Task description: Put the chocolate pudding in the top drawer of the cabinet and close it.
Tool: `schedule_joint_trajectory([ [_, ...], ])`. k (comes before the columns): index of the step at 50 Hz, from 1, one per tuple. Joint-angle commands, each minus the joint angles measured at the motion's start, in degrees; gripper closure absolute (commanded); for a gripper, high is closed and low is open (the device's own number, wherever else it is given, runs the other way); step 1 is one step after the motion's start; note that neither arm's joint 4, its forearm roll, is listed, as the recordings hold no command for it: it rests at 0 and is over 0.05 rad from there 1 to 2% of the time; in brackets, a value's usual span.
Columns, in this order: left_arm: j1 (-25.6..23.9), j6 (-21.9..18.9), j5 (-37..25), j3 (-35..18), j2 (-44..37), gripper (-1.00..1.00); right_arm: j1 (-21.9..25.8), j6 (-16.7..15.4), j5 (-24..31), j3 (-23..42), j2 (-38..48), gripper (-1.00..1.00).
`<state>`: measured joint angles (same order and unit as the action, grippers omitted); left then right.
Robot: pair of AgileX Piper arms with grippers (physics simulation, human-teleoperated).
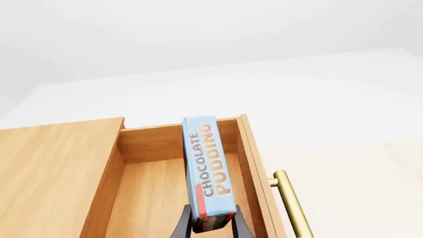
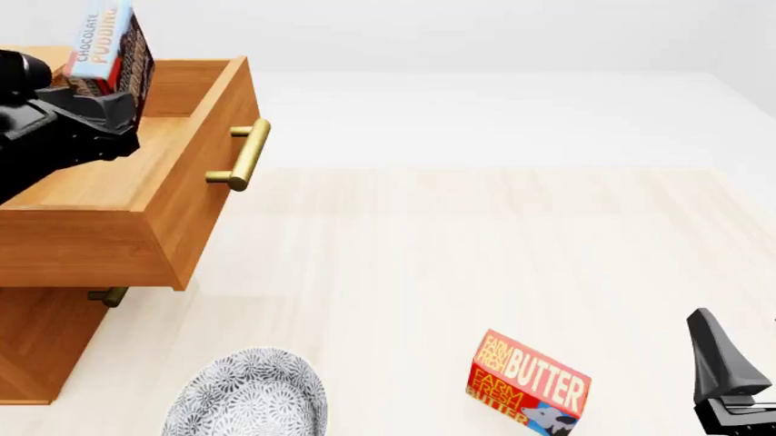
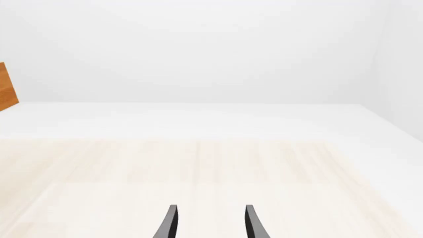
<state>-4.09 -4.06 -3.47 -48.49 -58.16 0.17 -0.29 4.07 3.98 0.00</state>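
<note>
The chocolate pudding (image 1: 206, 168) (image 2: 109, 50) is a thin light blue box with dark sides, held by one end in my left gripper (image 1: 210, 229), which is shut on it. It hangs above the inside of the top drawer (image 1: 165, 188) (image 2: 182, 182), which is pulled open from the orange-brown cabinet (image 1: 53, 168) (image 2: 36, 345); the brass handle (image 1: 290, 203) (image 2: 246, 154) shows on its front. My right gripper (image 3: 208, 223) stands open with nothing between its fingers, near the front right of the table, where one finger (image 2: 718, 356) shows.
A red Farm Fresh Butter box (image 2: 529, 381) stands on the table at the front, right of centre. A grey patterned plate (image 2: 249, 395) lies at the front left, near the cabinet's base. The lower drawer's handle (image 2: 107, 295) peeks out under the open drawer.
</note>
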Motion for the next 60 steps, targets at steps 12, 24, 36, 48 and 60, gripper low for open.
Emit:
schedule_joint_trajectory([
  [12, 2.0, -1.1, -3.7, -2.6, -3.1, 1.0, 0.0, 0.0, 0.0, 0.0, 0.0, -1.0],
  [24, 3.1, 0.6, -5.1, -3.9, -4.4, 1.0, 0.0, 0.0, 0.0, 0.0, 0.0, -1.0],
  [36, 4.6, 0.8, -7.3, -5.3, -5.1, 1.0, 0.0, 0.0, 0.0, 0.0, 0.0, -1.0],
  [48, 5.9, 1.2, -7.8, -5.5, -6.5, 1.0, 0.0, 0.0, 0.0, 0.0, 0.0, -1.0],
  [60, 6.7, 0.4, -6.8, -6.0, -9.9, 1.0, 0.0, 0.0, 0.0, 0.0, 0.0, -1.0],
])
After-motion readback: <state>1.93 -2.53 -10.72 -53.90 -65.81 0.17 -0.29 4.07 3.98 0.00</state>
